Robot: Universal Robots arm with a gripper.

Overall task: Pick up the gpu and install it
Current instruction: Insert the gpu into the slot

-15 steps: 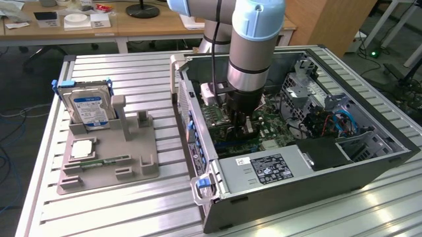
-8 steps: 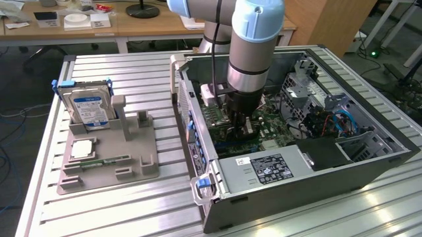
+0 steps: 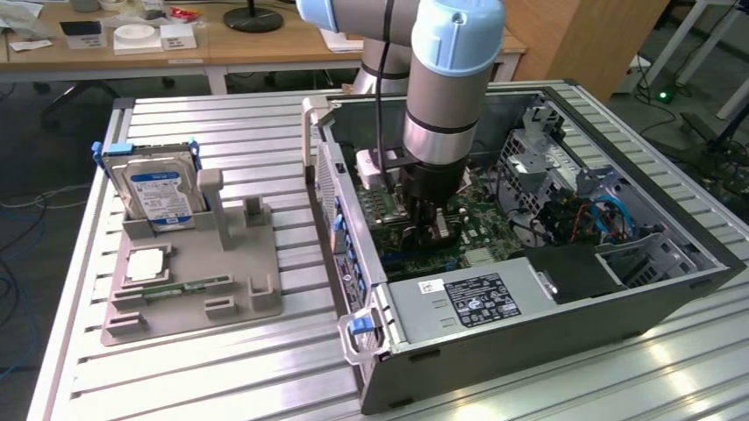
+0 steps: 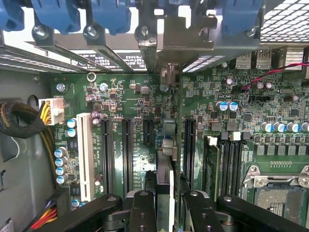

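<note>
The gpu [image 4: 165,150] appears edge-on as a thin upright card between my fingers [image 4: 143,210]. My gripper [image 4: 166,212] is shut on it. The card runs across the green motherboard [image 4: 130,101], between two long black slots [image 4: 127,150]. Its metal end [image 4: 166,72] reaches the rear bracket openings under the blue latches [image 4: 108,17]. I cannot tell whether its lower edge sits in a slot. In the exterior view my gripper [image 3: 429,230] is deep inside the open computer case [image 3: 655,263], low over the motherboard [image 3: 486,224].
A silver power supply [image 3: 468,303] fills the case's near end, and a drive cage with cables [image 3: 585,210] lines its right side. On the exterior view's left, a grey holder [image 3: 193,294] carries a hard drive [image 3: 158,189], a processor [image 3: 143,263] and a memory stick [image 3: 175,288].
</note>
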